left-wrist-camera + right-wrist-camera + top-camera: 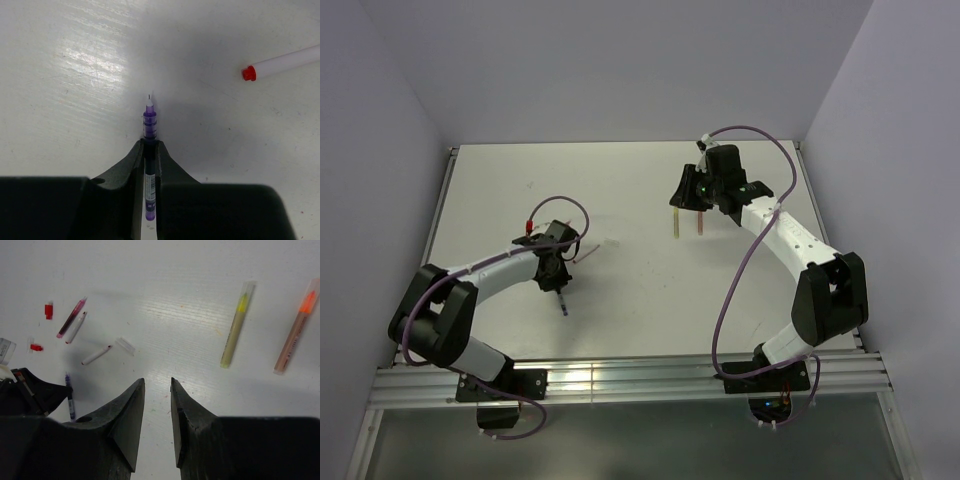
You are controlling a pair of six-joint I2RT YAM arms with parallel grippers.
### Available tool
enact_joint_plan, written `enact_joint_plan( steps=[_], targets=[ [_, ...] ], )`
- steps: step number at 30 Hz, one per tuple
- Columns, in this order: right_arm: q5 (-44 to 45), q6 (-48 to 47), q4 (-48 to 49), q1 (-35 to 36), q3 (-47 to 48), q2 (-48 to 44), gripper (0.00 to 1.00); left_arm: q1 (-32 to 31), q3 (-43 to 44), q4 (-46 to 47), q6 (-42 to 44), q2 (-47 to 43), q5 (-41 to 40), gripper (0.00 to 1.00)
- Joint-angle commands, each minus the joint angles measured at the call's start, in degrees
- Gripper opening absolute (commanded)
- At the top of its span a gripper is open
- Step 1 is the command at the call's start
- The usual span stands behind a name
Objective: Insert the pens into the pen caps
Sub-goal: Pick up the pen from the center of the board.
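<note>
On the white bench (620,180), the left end effector (150,144) is clamped on a purple pen (150,122), the tip pointed out ahead of its fingers; the right end effector (157,382), well to the right of the left end effector, is held slightly apart, nothing between; a yellow pen (235,330) and an orange pen (295,335) are laid side by side, also well right of it; a white pen (285,62) is laid near it; a clear cap (125,346) and red caps (48,310) are scattered close by.

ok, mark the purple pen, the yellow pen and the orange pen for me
purple pen (150,123): left wrist view, ribbed section just behind the tip.
yellow pen (233,336): right wrist view, mid barrel.
orange pen (293,337): right wrist view, mid barrel.
</note>
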Motion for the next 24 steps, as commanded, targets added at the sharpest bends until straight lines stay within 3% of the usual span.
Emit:
enact_joint_plan(
  steps=[1,10,24],
  targets=[
    [-0.70,-0.66,1.90,0.62,0.74,-1.39,0.35,-0.38,-4.47,2.36,-1.90,3.52,4.45,0.00],
    [-0.88,-0.31,2.34,0.71,0.39,-2.44,0.35,-0.56,-8.78,5.97,-3.48,-0.34,4.80,0.00],
    [-15.01,2.24,10.07,1.93,-1.98,-1.21,0.36,-0.56,-4.83,4.83,-2.42,-15.62,3.22,0.00]
  ],
)
